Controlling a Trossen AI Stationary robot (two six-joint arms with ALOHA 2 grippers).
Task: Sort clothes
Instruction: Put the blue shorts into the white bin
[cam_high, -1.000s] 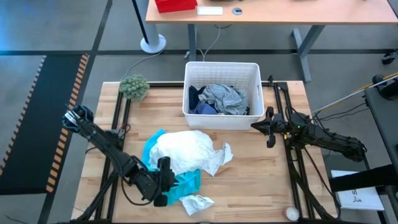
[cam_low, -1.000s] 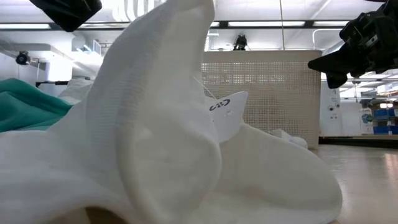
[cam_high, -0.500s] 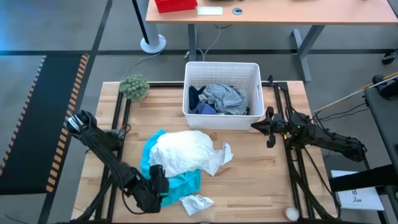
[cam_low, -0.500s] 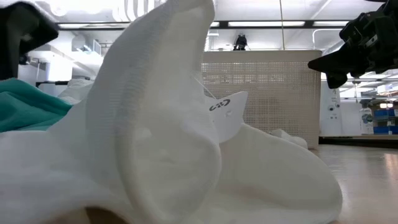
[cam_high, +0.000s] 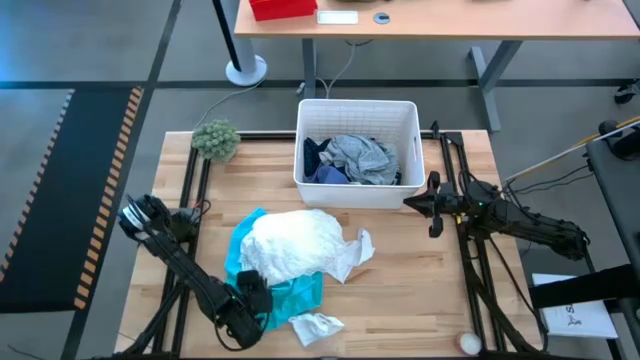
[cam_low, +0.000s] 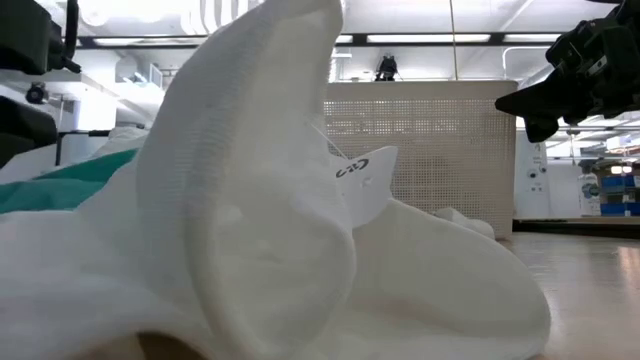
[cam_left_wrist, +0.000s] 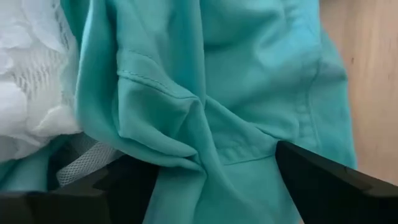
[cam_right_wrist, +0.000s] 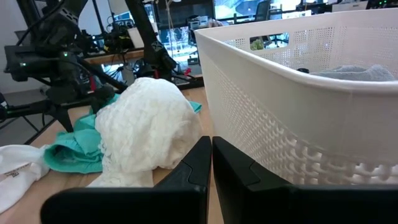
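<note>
A lacy white garment (cam_high: 295, 243) lies heaped on a turquoise garment (cam_high: 300, 293) on the wooden table. A small white sock (cam_high: 318, 326) lies near the front edge and fills the low view (cam_low: 260, 200). Grey (cam_high: 360, 155) and navy (cam_high: 318, 165) clothes lie in the white bin (cam_high: 357, 104). My left gripper (cam_high: 258, 293) is open at the turquoise garment's near-left part, with a fold of it (cam_left_wrist: 205, 124) between the spread fingers. My right gripper (cam_high: 408, 203) hangs shut to the right of the bin and holds nothing (cam_right_wrist: 211, 162). My left gripper comes down at a slant from the table's near-left, and its open fingers (cam_left_wrist: 323, 180) stand on either side of a turquoise fold (cam_left_wrist: 186, 155) that rests on the table. Whether the fingers touch the cloth I cannot tell.
A fuzzy green ball (cam_high: 215, 138) sits at the far left of the table and a small pale ball (cam_high: 467, 342) at the near right corner. The table between the heap of clothes and my right arm is bare wood (cam_high: 420, 280).
My left gripper has come down and drawn back toward the table's near edge, staying at the turquoise garment's near-left part. The clothes lie much as before.
</note>
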